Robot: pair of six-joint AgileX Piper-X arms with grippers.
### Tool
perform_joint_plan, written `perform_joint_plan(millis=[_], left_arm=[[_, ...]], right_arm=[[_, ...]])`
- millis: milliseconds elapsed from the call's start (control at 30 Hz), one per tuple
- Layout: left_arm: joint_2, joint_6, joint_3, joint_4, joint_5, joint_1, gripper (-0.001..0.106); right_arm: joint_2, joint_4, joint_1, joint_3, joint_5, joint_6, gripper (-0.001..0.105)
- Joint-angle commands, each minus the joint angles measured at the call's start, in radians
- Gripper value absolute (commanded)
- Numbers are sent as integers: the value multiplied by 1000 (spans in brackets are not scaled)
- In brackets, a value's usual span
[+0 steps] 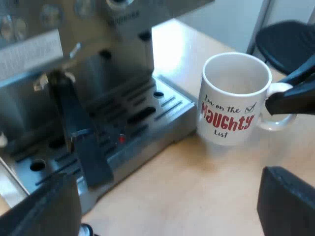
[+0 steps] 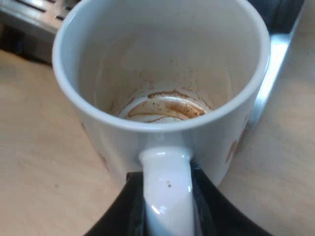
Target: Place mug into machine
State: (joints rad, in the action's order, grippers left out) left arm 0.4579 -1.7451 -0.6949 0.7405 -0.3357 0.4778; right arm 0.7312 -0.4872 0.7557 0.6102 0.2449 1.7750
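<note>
A white mug (image 1: 231,98) with red "Naughty" lettering stands upright on the wooden table (image 1: 206,187), close beside the espresso machine's drip tray (image 1: 147,123). My right gripper (image 1: 290,96) is at the mug's handle. In the right wrist view the mug (image 2: 162,64) is seen from above with brown coffee stains at its bottom. Its handle (image 2: 167,182) sits between my right gripper's (image 2: 167,209) two black fingers, which press on both sides of it. My left gripper (image 1: 167,216) hovers open over the table near the tray, nothing between its fingers.
A metal holder's dark handle (image 1: 78,132) juts from the espresso machine's (image 1: 98,44) front over the slotted tray. A dark chair seat (image 1: 285,42) stands beyond the table edge behind the mug. The tray's metal edge (image 2: 273,64) runs past the mug.
</note>
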Motion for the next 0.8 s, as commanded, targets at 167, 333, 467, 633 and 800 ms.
perform_joint_plan(millis=[167,333,467,633,800], left_arm=[[-1,-1,73,17,-2,4,79],[-1,-1,81,13,-2,4,79],[-1,-1,81,9,-2,4,79],[-1,-1,81,9,-2,4,79],[-1,-1,81,9,-2,4,79]], right_arm=[[91,205,28,12,7,-9,0],[194,354,28,16,-7,-29,0],[265,409,28,25,-20,-33,0],[333,409,28,60,-24,-71,0],[400,462,28,92,-24,-70,0]])
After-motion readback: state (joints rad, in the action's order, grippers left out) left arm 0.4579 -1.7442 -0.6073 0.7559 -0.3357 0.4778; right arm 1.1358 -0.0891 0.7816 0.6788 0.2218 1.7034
